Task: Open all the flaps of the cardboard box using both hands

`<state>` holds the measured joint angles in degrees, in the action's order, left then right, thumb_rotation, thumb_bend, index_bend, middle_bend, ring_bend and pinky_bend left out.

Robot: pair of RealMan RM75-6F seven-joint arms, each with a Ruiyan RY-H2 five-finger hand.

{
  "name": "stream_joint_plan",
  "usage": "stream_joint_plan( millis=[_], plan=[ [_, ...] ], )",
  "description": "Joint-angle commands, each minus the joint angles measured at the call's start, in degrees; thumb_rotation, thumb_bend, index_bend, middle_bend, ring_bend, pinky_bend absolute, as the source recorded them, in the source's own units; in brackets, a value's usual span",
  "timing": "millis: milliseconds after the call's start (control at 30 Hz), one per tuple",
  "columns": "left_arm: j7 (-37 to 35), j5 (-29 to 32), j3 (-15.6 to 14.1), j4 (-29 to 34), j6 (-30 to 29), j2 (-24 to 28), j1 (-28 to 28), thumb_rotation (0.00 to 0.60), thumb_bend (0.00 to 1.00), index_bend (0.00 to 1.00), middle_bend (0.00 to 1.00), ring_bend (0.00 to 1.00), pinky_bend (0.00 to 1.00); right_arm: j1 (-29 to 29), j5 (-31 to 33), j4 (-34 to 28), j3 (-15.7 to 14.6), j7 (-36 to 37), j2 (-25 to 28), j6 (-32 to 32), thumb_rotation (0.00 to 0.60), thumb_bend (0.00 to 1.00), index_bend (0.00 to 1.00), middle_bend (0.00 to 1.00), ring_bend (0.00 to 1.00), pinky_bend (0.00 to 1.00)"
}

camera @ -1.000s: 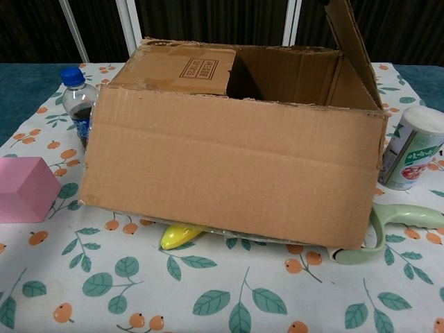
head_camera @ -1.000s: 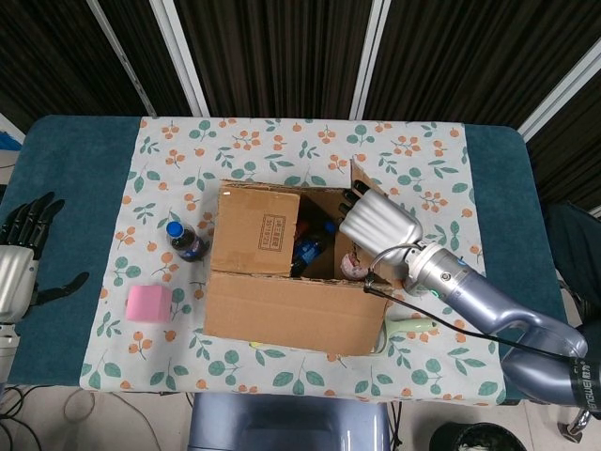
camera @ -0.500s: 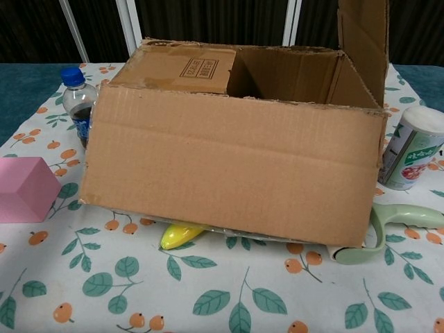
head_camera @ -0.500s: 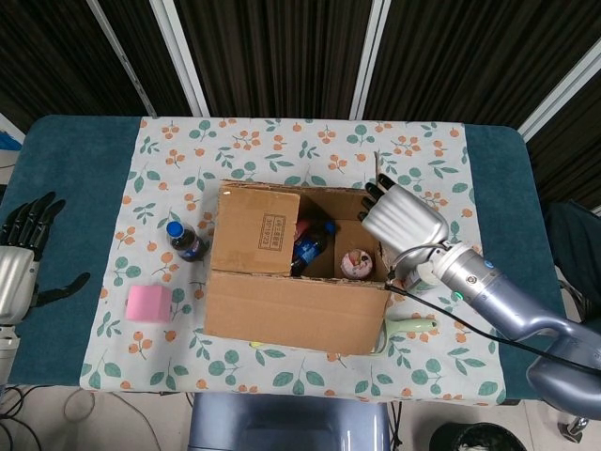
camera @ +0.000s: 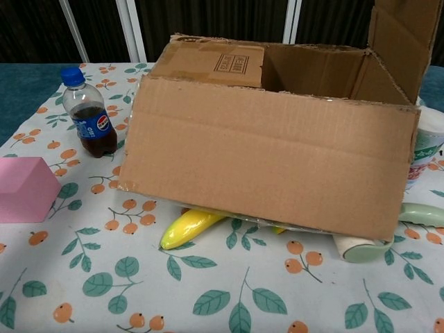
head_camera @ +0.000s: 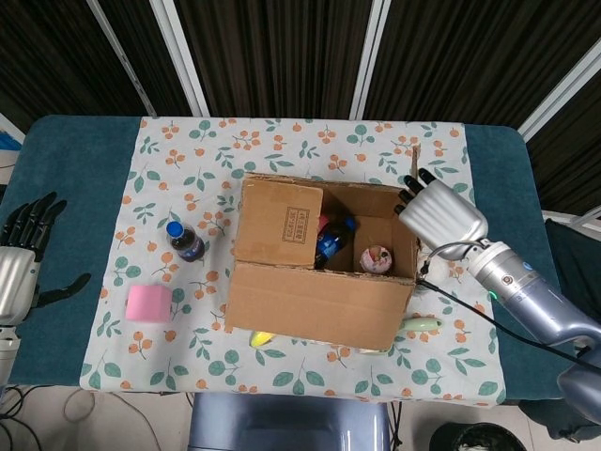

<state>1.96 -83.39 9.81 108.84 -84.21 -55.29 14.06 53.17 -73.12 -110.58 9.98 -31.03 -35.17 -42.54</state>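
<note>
A floral cloth (head_camera: 282, 141) covered the teal surface (head_camera: 75, 169). At nine o'clock stood a cola bottle (head_camera: 186, 241) with a blue cap, and a pink cube (head_camera: 149, 303) lay toward eight. A yellow object (camera: 189, 227) lay at six o'clock, and a pale green tool (head_camera: 421, 324) lay toward four.

Left hand (head_camera: 21, 254) seen at the far left edge, fingers spread and holding nothing; right hand (head_camera: 439, 212) reached in from the lower right on an extended arm, back upward, fingertips (head_camera: 414, 182) pointing away.
</note>
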Motion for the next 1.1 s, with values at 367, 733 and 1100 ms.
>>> stream_joint_plan(
  millis=[367,733,1100],
  plan=[
    [0.2,-0.1,-0.1,0.1,0.2,0.0,0.0,0.600,0.15,0.00,0.00,0.00,0.05,-3.0,-0.6,-0.1,0.3,1.0,1.8,-1.6,0.600,0.72,0.35,0.30,0.20,0.25],
    [0.2,-0.3,-0.1,0.3,0.1,0.1,0.0,0.600,0.15,0.00,0.00,0.00,0.05,-5.1,-1.9,-1.6,1.1,2.2,4.7,-1.9,0.600,0.72,0.35,0.30,0.20,0.25],
    [0.4,-0.7,-0.3,0.5,0.1,0.3,-0.1,0.600,0.15,0.00,0.00,0.00,0.05,-10.3,-4.2,-2.0,-0.7,3.6,6.6,-4.1,0.600,0.72,0.35,0.30,0.20,0.25]
  ],
)
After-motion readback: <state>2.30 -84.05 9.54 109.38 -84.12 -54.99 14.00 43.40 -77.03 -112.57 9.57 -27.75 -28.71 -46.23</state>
